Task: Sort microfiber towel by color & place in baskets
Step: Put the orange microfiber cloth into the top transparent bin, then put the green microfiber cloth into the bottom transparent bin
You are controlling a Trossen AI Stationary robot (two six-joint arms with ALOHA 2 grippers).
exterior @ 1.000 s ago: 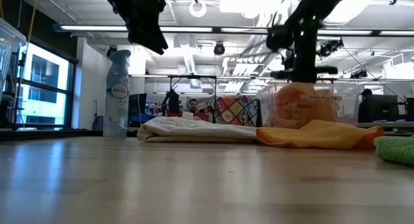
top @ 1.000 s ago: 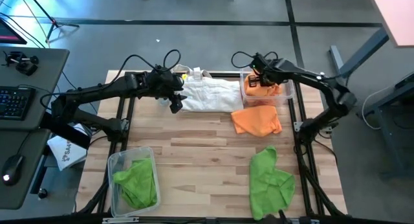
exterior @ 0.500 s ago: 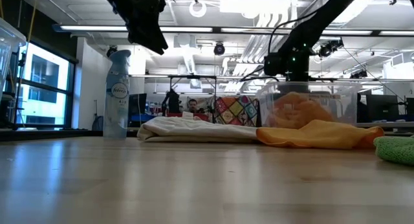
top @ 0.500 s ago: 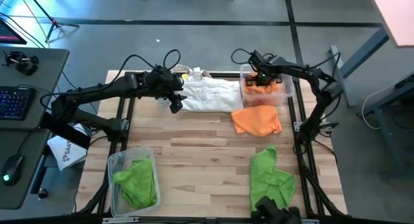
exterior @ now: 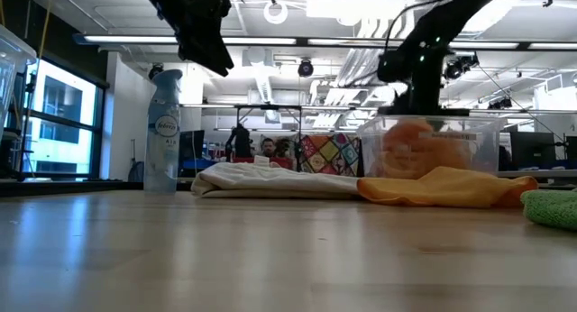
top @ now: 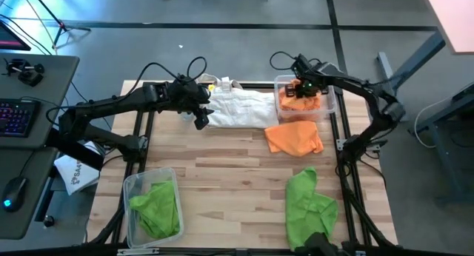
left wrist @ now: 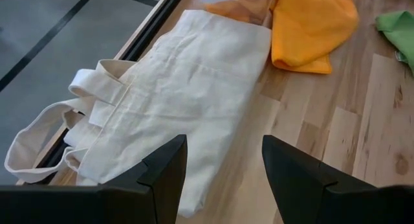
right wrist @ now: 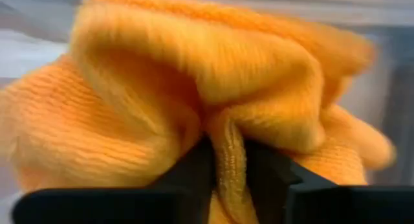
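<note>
While the right tool [top: 305,86] sits low in the far basket [top: 329,108], its fingers part-spread with a fold of orange towel [right wrist: 194,101] between them, the cloth could snag and lift out if the arm rises too soon. Another orange towel [top: 294,137] and a green towel [top: 307,208] lie on the table [top: 222,167]. The left tool [left wrist: 220,179] hangs open and empty above the white bag [left wrist: 174,101].

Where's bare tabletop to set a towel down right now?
Bare wood runs through the table's middle, between the white bag and the bin holding a green towel, and left of the loose green towel. The far edge is crowded: bag, loose orange towel, the orange bin with the right gripper inside.
</note>
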